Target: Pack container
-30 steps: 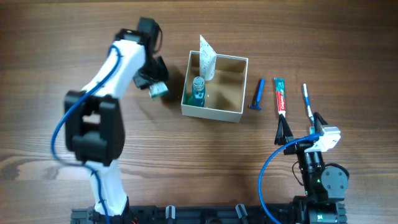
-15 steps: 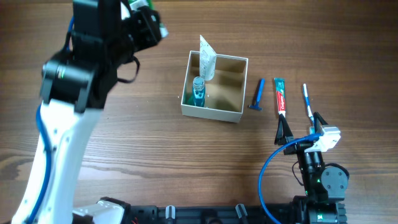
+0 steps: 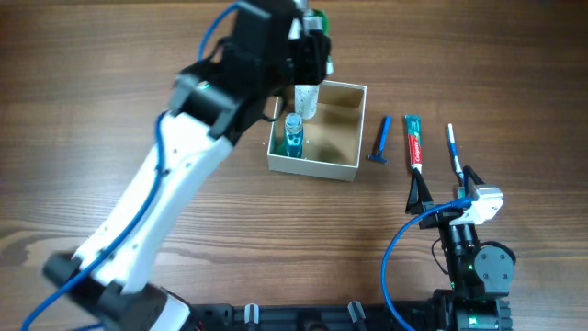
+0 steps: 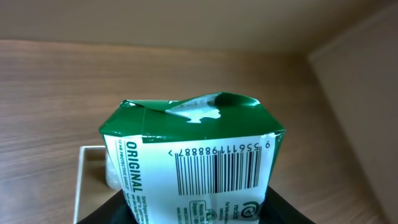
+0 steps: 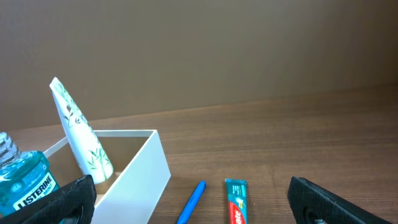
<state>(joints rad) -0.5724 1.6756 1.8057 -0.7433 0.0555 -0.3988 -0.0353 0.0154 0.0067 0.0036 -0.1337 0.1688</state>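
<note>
Green carton [image 4: 193, 155] gripped by L fingers [image 4: 283, 213] nr container [image 3: 312, 166]; R fingers [image 5: 329, 198] wide, empty.

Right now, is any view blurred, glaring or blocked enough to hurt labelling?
Overhead: even light, sharp, no glare; the left arm hides the far left corner of the box. Left wrist: the green carton fills the lower frame, barcode readable, table behind it soft. Right wrist: own fingers dark and blurred at the bottom corners; mouthwash bottle cut by the edge.
</note>
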